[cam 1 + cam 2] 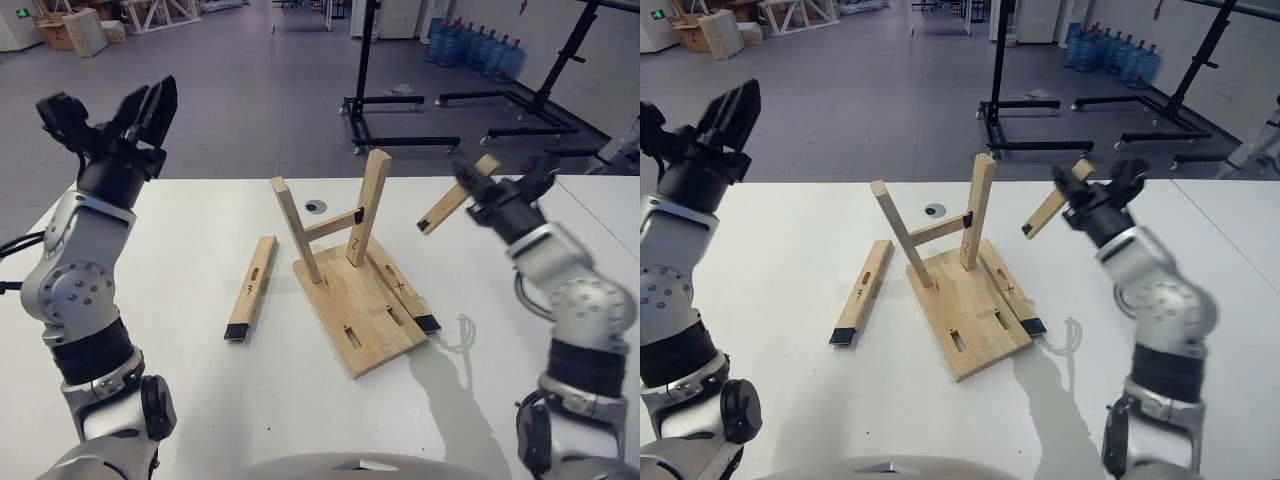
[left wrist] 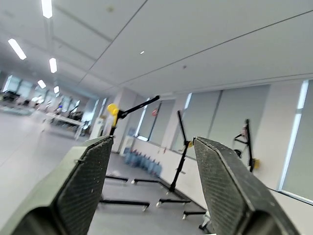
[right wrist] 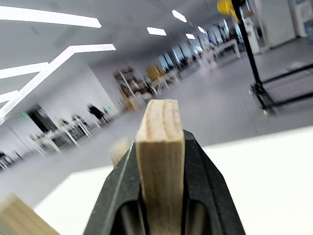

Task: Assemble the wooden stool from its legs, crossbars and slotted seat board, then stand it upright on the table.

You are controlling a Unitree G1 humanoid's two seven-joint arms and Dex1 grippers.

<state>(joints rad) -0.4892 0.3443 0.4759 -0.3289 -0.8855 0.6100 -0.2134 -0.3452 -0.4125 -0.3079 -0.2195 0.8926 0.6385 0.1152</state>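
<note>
The slotted seat board (image 1: 365,310) lies flat in the middle of the white table (image 1: 180,300). Two legs (image 1: 368,206) stand upright in it, joined by a short crossbar (image 1: 332,224). One more leg (image 1: 405,291) lies on the board's right edge. Another leg (image 1: 251,286) lies on the table to its left. My right gripper (image 1: 478,192) is raised right of the stool, shut on a wooden crossbar (image 1: 457,195) that slants down toward the standing legs; the same crossbar (image 3: 160,152) shows between the pads. My left gripper (image 1: 140,108) is held high at the far left, open with nothing in it.
A small round hole (image 1: 316,206) sits in the table behind the stool. Black metal stands (image 1: 400,110) and water bottles (image 1: 480,45) are on the floor beyond the table's far edge. The table's left and front areas are bare.
</note>
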